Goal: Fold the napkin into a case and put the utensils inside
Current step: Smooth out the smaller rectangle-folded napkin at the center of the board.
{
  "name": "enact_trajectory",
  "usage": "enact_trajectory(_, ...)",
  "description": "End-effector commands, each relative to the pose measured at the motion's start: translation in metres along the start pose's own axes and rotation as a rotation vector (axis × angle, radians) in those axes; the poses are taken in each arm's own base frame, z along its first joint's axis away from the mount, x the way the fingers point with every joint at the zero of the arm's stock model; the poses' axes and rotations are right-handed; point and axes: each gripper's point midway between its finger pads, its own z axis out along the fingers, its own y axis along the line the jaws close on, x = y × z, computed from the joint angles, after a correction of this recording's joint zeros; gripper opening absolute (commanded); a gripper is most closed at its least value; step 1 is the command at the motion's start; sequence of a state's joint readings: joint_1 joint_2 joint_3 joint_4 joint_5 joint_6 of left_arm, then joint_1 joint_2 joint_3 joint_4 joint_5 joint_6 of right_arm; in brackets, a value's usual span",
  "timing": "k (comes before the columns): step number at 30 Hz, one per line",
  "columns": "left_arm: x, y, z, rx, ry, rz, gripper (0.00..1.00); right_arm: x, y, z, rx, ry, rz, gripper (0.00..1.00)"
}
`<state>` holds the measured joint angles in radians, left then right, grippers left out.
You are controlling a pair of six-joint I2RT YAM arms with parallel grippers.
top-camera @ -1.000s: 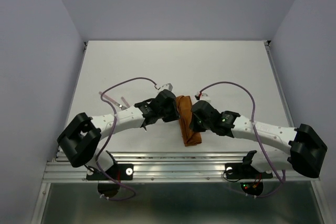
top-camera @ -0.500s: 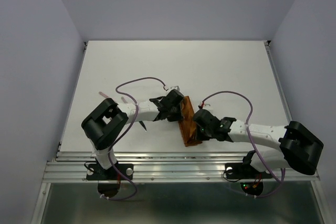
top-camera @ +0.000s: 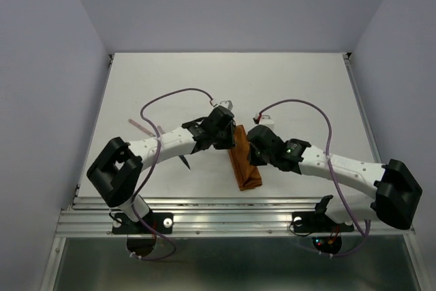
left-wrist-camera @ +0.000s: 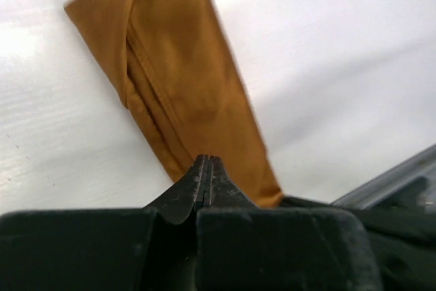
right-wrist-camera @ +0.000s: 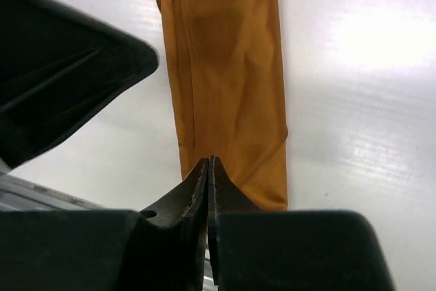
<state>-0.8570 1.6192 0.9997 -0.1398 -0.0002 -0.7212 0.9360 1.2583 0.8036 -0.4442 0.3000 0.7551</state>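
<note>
The napkin, folded into a slim rust-orange case (top-camera: 243,163), lies near the table's front between my two arms. It also shows in the left wrist view (left-wrist-camera: 184,80) and in the right wrist view (right-wrist-camera: 231,80). My left gripper (top-camera: 230,142) is shut, its tips (left-wrist-camera: 206,163) low over the case's left edge, with no cloth seen between the jaws. My right gripper (top-camera: 251,157) is shut, its tips (right-wrist-camera: 208,163) over the case. A dark pointed utensil (top-camera: 184,162) pokes out under the left arm. Pale slender utensil pieces (top-camera: 142,127) lie further left.
Purple cables (top-camera: 170,97) loop over both arms. The metal rail of the table's front edge (top-camera: 225,204) runs just below the case. The left gripper's black body (right-wrist-camera: 61,80) fills the left of the right wrist view.
The left arm has swung so its gripper sits at the case's upper left. The right gripper has barely moved. The case lies as before.
</note>
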Motion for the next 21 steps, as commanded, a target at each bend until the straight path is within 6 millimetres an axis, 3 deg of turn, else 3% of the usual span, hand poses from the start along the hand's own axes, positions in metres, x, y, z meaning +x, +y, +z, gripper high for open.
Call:
enact_trajectory(1,-0.069,0.003,-0.040,0.100,-0.129,-0.070,0.00,-0.034,0.000,0.022,0.058,-0.035,-0.071,0.02)
enact_trajectory(4,-0.081,0.022,-0.032,0.077,-0.122,-0.098,0.00,-0.061,0.016,0.031,0.002,-0.082,-0.057,0.03)
enact_trajectory(7,-0.094,0.029,-0.021,0.060,-0.128,-0.097,0.00,-0.080,0.015,0.052,-0.011,-0.085,-0.034,0.03)
enact_trajectory(9,-0.098,0.031,-0.009,0.040,-0.116,-0.095,0.00,-0.081,0.006,0.073,0.006,-0.055,-0.027,0.02)
enact_trajectory(13,-0.096,0.030,0.011,0.041,-0.076,-0.092,0.00,-0.094,0.015,0.095,-0.015,-0.055,-0.018,0.01)
enact_trajectory(21,-0.088,0.035,0.026,0.033,-0.042,-0.092,0.00,-0.095,0.016,0.120,-0.001,-0.040,-0.018,0.01)
